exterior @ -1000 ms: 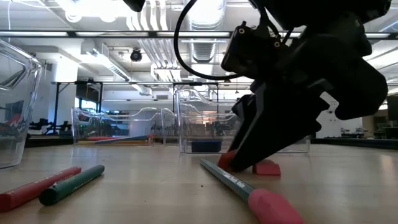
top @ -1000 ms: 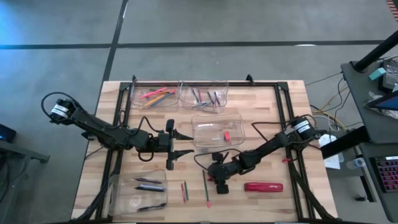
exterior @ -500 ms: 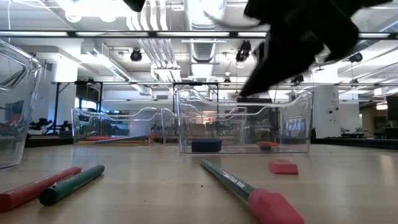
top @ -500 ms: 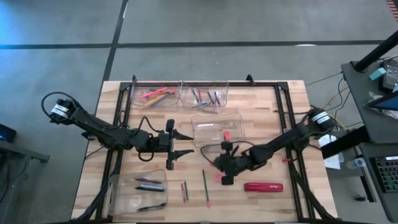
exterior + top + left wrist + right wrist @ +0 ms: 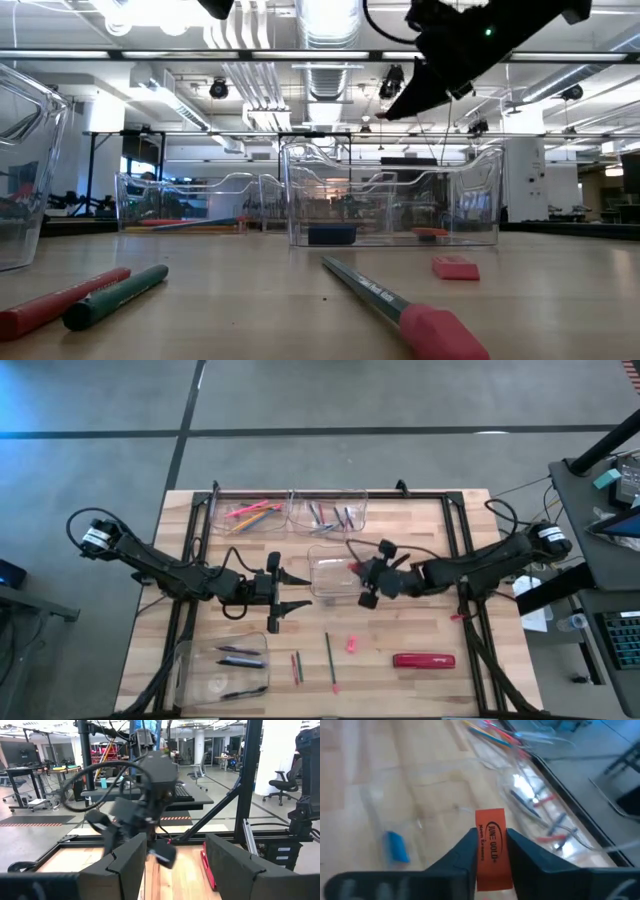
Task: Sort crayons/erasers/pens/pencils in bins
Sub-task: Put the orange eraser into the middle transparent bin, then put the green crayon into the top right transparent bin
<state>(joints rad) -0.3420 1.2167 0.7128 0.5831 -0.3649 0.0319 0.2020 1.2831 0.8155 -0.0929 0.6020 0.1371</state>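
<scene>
Overhead, right gripper (image 5: 366, 582) hangs above the middle bin (image 5: 318, 582), fingers pinched flat on a red-orange eraser (image 5: 491, 845). Likely light, slightly rubbery, grippy; held across the narrow faces it should not slip. Second eraser, a pink one (image 5: 351, 644), lies on the table near the green pencil (image 5: 329, 661). Left gripper (image 5: 281, 596) waits nearby, fingers apart, empty.

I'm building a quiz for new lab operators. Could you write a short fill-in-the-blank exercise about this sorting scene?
1. The right end effector grips an orange ____ with dark lettering.
2. In the high view it hovers at the edge of the middle ____.
3. A pink eraser lies loose on the ____.
4. The green pencil has a ____ tip.

Missing words: eraser; bin; table; pink
</scene>
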